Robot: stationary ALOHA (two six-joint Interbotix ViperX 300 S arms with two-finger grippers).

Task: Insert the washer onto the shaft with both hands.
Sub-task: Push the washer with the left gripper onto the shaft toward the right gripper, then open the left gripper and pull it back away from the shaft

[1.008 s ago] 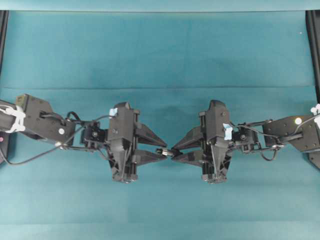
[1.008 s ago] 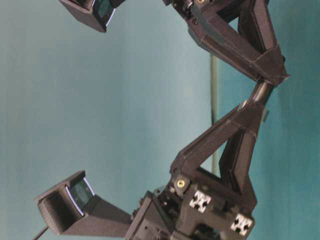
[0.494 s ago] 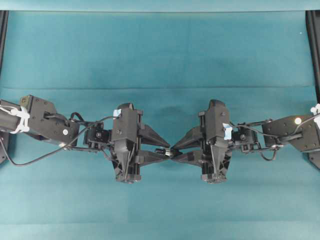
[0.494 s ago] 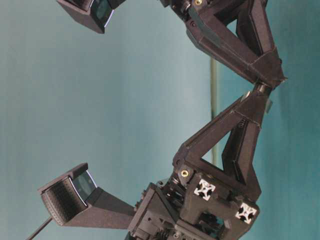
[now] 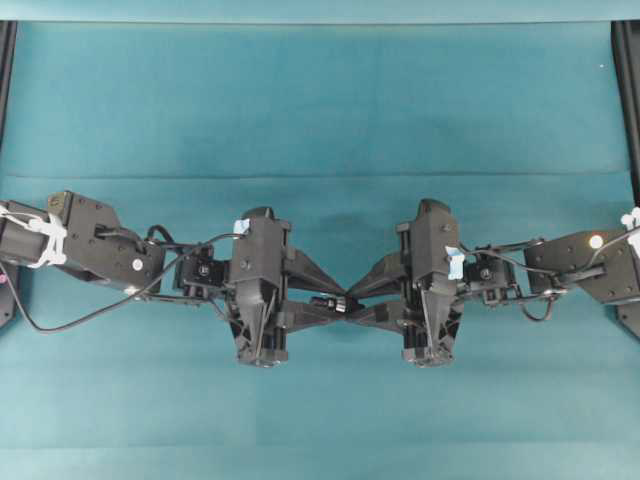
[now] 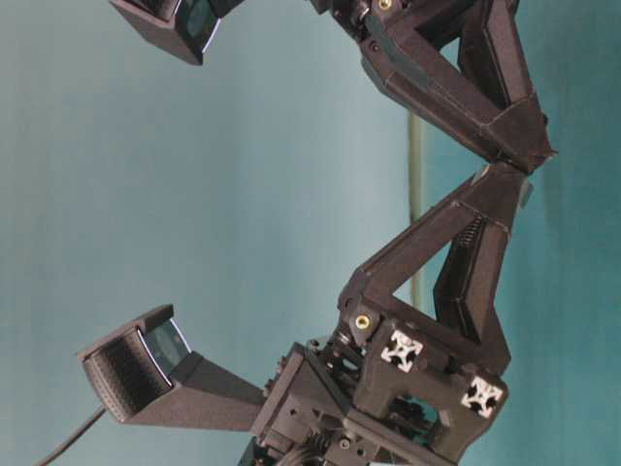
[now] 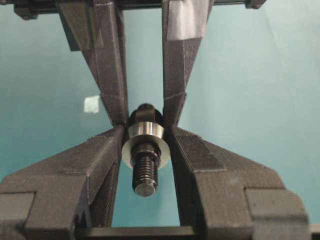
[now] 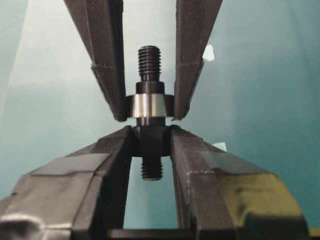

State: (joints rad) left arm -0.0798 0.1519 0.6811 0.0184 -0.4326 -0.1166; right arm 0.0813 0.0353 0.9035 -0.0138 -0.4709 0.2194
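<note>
In the left wrist view the silver washer [image 7: 144, 136] sits on the dark shaft [image 7: 145, 172], whose threaded end pokes through it toward the camera. My left gripper [image 7: 145, 131] is shut on the washer's rim. Seen from the right wrist, my right gripper [image 8: 151, 134] is shut on the shaft's thick collar [image 8: 150, 141]. The washer [image 8: 148, 106] lies just beyond the collar, and a threaded end [image 8: 149, 62] sticks out past it. From overhead, the left gripper [image 5: 326, 303] and right gripper [image 5: 354, 300] meet tip to tip above the cloth.
Teal cloth [image 5: 320, 110] covers the table. Pale tape scraps lie on it, one [image 7: 91, 103] in the left wrist view and others [image 8: 208, 52] in the right wrist view. Black frame rails [image 5: 628, 100] stand at both side edges.
The left arm has moved right toward the still right gripper. The stretch of shaft visible between the fingertips has closed and the tips now meet.
</note>
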